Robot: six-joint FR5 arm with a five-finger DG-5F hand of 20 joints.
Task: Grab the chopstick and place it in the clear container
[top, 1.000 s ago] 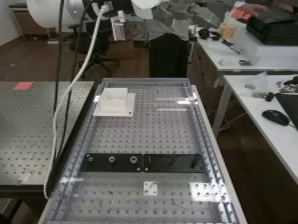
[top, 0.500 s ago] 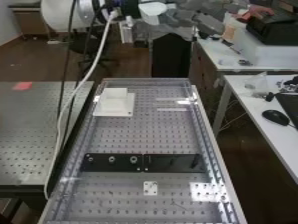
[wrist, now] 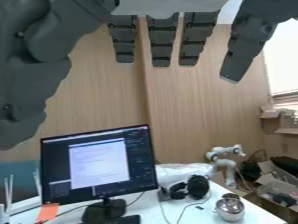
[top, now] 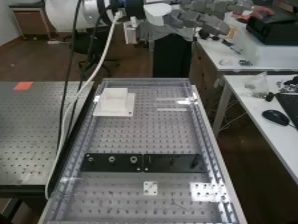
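Perforated grey metal table [top: 143, 135] extends below the dark grey, multi-fingered robot hand [wrist: 161, 42], which has shifted rightward in the high view, beyond the far end, fingers extended and released. Thin pale upright sticks [wrist: 8, 192] near the black-framed monitor [wrist: 100, 165] possibly include the chopstick; grasping apparently remains pending.

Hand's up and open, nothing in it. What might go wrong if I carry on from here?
The white cable droops across the bench's edge and might snag as the arm moves. Low travel over the bench could knock the white block. If the thin sticks are the target, the open hand may bump the monitor beside them.
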